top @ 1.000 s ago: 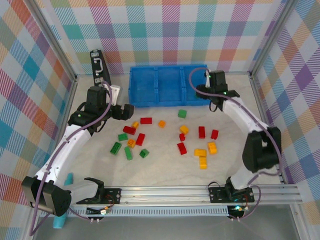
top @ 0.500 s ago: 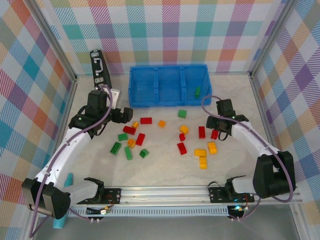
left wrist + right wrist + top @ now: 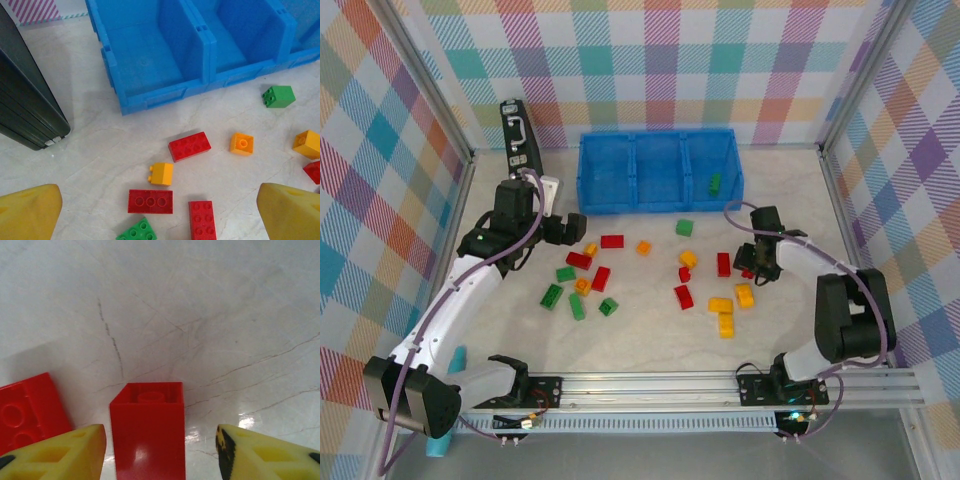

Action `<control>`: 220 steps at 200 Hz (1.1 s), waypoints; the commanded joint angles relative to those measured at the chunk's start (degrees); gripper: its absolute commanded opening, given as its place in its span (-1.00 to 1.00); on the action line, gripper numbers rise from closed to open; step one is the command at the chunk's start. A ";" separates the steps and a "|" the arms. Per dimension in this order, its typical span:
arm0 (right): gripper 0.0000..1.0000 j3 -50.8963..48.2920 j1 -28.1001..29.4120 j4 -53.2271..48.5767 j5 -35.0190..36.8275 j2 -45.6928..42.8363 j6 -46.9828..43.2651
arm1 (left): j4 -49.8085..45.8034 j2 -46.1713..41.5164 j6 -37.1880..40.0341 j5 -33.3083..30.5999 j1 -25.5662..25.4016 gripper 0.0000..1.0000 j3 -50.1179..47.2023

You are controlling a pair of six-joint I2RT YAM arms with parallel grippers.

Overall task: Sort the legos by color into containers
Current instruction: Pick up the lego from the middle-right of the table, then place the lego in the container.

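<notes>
A small red lego (image 3: 146,412) stands on the table (image 3: 210,310), between the wide-open fingers of the right gripper (image 3: 160,440). It is nearer than the right end of the blue bin (image 3: 658,207). One green lego (image 3: 715,183) lies in the bin's right box. The left gripper (image 3: 160,210) hangs open over the left legos (image 3: 190,146).

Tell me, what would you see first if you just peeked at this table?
First, the bright legos scattered across the middle of the pale table, red, green, yellow and orange. Behind them stands the long blue bin, with one green lego in its right compartment. The right gripper is open, with a small red lego between its fingers.
</notes>
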 commanded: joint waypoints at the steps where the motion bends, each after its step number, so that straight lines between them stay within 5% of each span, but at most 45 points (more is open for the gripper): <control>1: 0.11 1.35 -1.23 -0.77 -1.73 1.41 1.53 | 0.86 -0.41 -0.64 1.38 0.47 1.00 -0.48; 30: -0.23 2.40 -1.67 -1.50 -2.43 3.10 1.38 | 0.61 -0.47 -0.55 1.53 0.50 1.00 -0.47; 79: -0.46 8.35 -1.82 -1.48 -2.98 4.00 -1.40 | 0.40 -0.94 -0.38 1.25 0.46 1.00 -0.39; 163: -0.46 35.39 9.79 12.84 -4.55 14.36 -17.97 | 1.87 -3.45 -0.82 3.15 0.48 1.00 -2.05; 220: -0.41 56.54 16.29 10.10 -3.33 30.27 -23.98 | -4.83 -3.15 -0.20 -1.03 0.54 1.00 4.30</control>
